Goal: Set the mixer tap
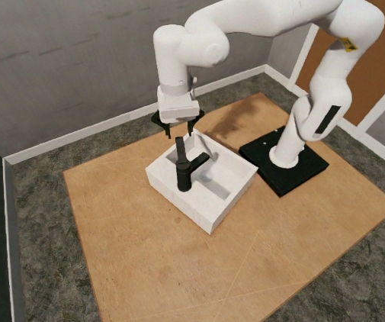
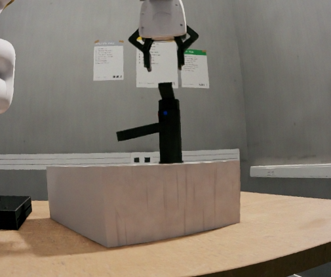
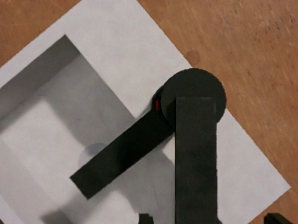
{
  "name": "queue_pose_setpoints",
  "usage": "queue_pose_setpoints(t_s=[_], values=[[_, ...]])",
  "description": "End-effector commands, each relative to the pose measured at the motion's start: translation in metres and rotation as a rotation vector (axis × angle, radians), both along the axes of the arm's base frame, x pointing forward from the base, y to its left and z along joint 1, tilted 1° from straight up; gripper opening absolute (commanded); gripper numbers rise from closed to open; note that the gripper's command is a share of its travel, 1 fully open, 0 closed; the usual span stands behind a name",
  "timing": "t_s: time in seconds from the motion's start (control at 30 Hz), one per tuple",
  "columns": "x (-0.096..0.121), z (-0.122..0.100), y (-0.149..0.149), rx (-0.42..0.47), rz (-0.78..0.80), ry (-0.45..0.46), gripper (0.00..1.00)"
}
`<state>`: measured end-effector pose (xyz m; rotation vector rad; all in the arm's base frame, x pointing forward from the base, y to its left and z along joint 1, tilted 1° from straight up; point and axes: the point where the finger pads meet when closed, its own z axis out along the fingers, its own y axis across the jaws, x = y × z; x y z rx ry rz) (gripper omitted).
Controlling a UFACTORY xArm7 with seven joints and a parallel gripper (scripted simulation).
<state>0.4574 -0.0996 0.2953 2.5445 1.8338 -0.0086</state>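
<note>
A black mixer tap [image 1: 184,173] stands on the rim of a white sink block [image 1: 201,180]. Its spout [image 2: 137,131] reaches out over the basin. Its lever [image 1: 180,149] rises steeply from the top of the body; it also shows in the exterior view [image 2: 166,90] and in the wrist view [image 3: 196,160]. A blue dot [image 2: 165,113] sits on the side of the body, and a red dot [image 3: 157,104] shows on the opposite side. My gripper [image 2: 163,67] is open and empty, straight above the lever tip with a small gap, one finger on each side.
The sink block sits on a wooden table [image 1: 226,244]. The arm's black base plate [image 1: 283,164] lies right of the sink. Grey walls with paper sheets [image 2: 108,60] stand behind.
</note>
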Motion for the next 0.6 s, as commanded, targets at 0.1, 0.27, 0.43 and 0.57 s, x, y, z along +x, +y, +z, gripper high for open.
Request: queue_pose_setpoints(t_s=[0.1, 0.27, 0.43, 0.57], values=[[0.001, -0.009, 0.000, -0.002, 0.000, -0.005, 0.65], [0.001, -0.013, 0.000, -0.002, 0.000, -0.005, 0.65], [0.001, -0.018, -0.001, -0.002, 0.000, -0.005, 0.65], [0.001, -0.020, -0.001, -0.002, 0.000, -0.005, 0.65]])
